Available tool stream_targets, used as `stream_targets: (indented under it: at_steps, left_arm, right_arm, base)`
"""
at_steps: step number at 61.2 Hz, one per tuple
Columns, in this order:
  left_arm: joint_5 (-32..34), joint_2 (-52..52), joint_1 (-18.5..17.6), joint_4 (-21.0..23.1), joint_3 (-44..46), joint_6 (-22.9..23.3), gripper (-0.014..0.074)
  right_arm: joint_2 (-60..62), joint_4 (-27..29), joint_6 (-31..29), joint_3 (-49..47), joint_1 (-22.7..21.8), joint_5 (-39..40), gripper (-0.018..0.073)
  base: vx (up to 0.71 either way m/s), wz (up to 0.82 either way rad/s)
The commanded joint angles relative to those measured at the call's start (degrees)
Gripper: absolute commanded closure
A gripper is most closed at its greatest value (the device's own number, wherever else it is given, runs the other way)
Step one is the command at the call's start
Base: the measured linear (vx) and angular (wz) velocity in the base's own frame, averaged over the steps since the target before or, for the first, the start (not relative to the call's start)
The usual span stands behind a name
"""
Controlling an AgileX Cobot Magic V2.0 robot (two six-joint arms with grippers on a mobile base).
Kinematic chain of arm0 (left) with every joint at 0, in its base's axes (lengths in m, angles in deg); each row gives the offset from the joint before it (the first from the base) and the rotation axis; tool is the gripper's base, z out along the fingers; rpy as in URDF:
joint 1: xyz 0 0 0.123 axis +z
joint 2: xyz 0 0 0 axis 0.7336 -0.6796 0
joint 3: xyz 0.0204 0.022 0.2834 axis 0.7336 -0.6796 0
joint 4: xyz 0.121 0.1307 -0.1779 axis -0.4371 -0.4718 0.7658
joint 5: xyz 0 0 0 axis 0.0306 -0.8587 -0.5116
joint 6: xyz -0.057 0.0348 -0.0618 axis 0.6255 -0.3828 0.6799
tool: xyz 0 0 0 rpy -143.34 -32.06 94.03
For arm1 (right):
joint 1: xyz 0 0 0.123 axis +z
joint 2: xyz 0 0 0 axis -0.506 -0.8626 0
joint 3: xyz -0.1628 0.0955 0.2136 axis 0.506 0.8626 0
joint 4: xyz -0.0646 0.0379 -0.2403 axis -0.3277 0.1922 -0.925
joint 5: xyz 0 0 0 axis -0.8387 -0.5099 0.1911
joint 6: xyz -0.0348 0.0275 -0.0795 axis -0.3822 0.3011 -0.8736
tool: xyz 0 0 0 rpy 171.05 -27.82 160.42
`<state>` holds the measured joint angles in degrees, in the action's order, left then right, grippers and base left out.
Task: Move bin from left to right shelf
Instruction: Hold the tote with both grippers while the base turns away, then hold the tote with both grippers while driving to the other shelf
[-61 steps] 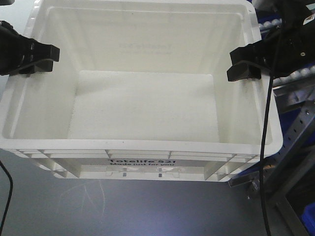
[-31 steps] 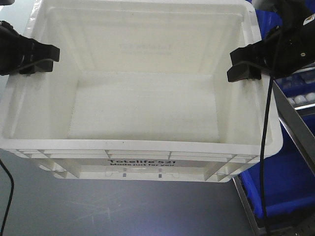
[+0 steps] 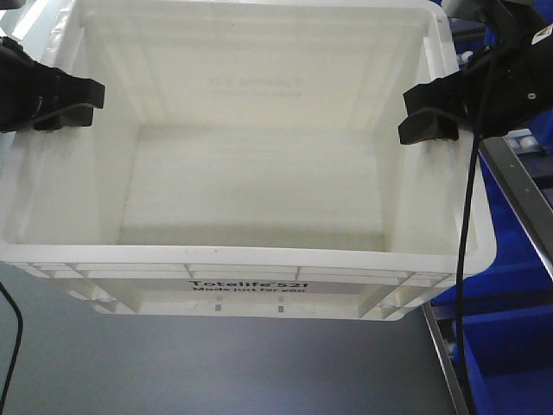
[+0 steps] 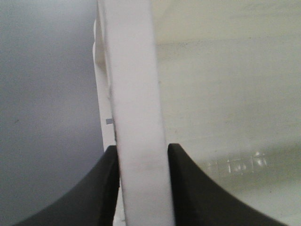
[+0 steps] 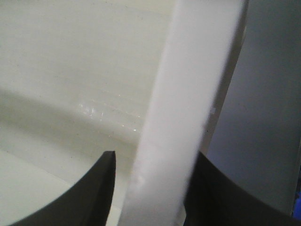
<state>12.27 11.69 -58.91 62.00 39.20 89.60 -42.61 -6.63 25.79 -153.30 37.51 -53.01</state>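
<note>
The bin [image 3: 251,257], a large white tote with black "Totelife 521" print on its near side, fills the front view and hangs above the floor, empty inside. My left gripper [image 3: 73,102] is shut on its left rim and my right gripper [image 3: 425,119] on its right rim. In the left wrist view the black fingers [image 4: 110,188] press both faces of the bin's white wall [image 4: 134,94]. The right wrist view has the bin's rim [image 5: 197,70] running between my right gripper [image 5: 155,169]; the outer finger touches it and the inner one stands a hair off.
Blue plastic bins [image 3: 510,346] sit low at the right, behind a slanted metal shelf rail [image 3: 518,203]. Grey floor [image 3: 216,372] lies under the bin. A black cable [image 3: 462,285] hangs from the right arm over the bin's right corner.
The bin keeps its place between both grippers while the background slides: the metal shelf frame and white rollers at right gave way to blue bins and a rail.
</note>
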Motion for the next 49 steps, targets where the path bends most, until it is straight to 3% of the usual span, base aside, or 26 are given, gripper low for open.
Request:
stream_targets:
  at_steps: [1, 49]
  left_arm:
    - [5.7, 2.6, 0.1, 0.2, 2.3, -2.4, 0.0604]
    - [5.6, 2.6, 0.1, 0.2, 2.3, -2.4, 0.0604]
  right_arm:
    - [3.0, 0.7, -2.7, -2.2, -0.5, 3.0, 0.0564]
    - [3.0, 0.6, -2.7, -2.2, -0.5, 2.8, 0.0564]
  base:
    - [0.43, 0.16]
    - [0.44, 0.14]
